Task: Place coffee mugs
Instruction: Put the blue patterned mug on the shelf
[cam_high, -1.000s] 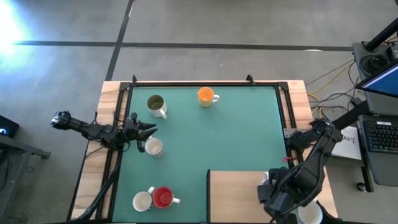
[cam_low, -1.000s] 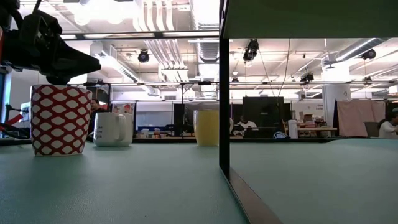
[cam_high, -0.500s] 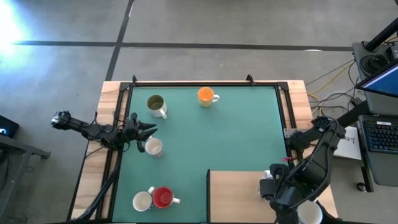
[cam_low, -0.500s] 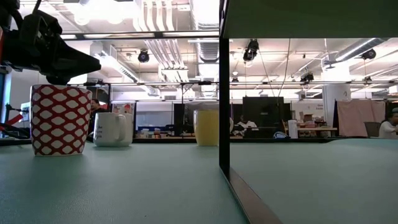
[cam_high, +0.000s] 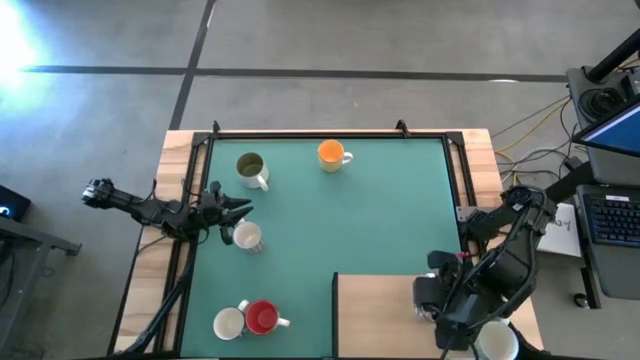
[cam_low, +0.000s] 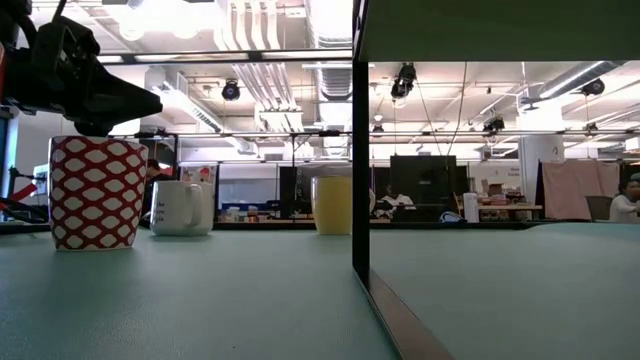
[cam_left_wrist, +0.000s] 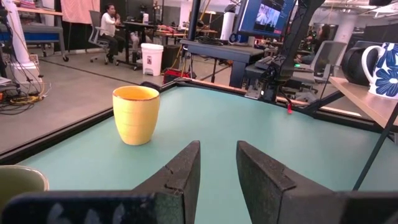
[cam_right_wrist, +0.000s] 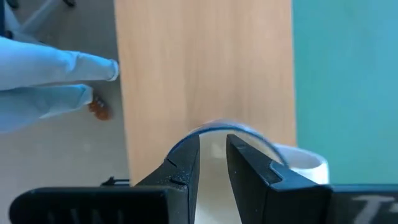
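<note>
Right end effector (cam_right_wrist: 212, 155) hangs over the wooden board (cam_high: 380, 310) at the desk's (cam_high: 400, 200) 5 o'clock corner, fingers nearly pressed together above a white mug (cam_right_wrist: 292, 163). Judged risk: so thin a rim pinch could let the mug tilt or slip out.

Left end effector (cam_high: 240, 207) waits slightly spread at 9 o'clock, beside another white mug (cam_high: 247, 237). The orange mug (cam_high: 331, 154) stands at 12 o'clock, the red mug (cam_high: 262, 318) at 7 o'clock.
</note>
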